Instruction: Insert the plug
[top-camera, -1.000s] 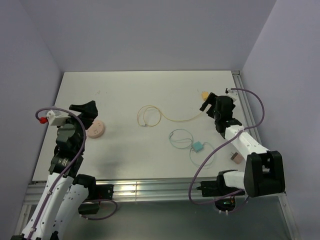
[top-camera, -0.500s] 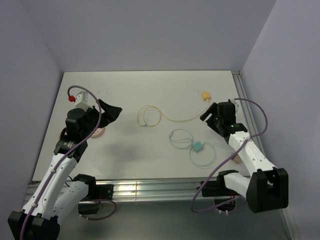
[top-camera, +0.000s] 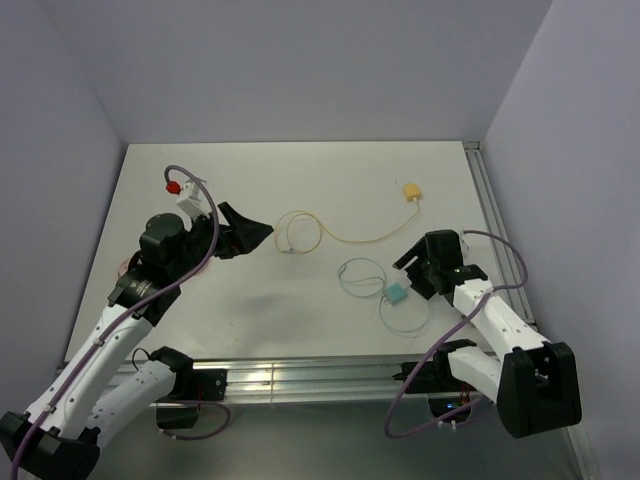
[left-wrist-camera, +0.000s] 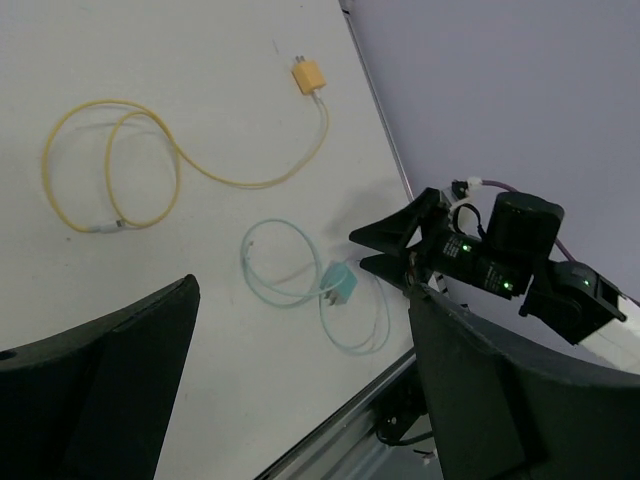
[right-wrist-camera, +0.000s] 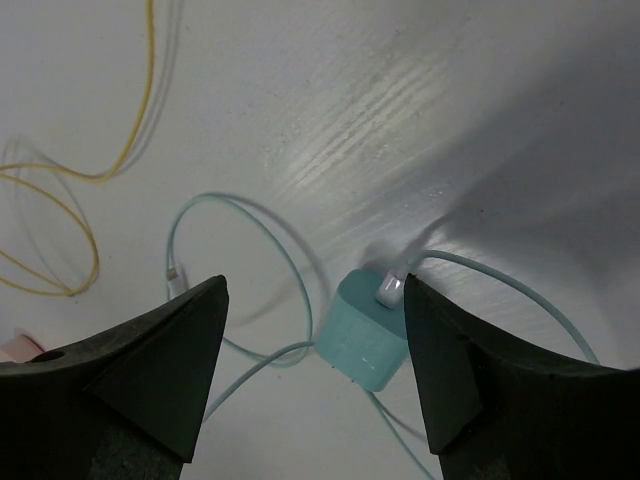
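A teal plug with a white connector in its top lies on the table among its teal cable loops. My right gripper hangs open just over it, and in the right wrist view the teal plug sits between the fingers, untouched. A yellow plug lies farther back, its yellow cable looping left. My left gripper is open and empty beside that loop. The left wrist view shows the yellow plug, the teal plug and the right gripper.
A pink round object is almost wholly hidden under my left arm. The table ends in a metal rail at the near edge. Purple walls close in the back and both sides.
My left arm swung right, over the pink object toward the yellow cable loop. My right arm drew back from the yellow plug to the teal plug. Both jaws narrowed slightly.
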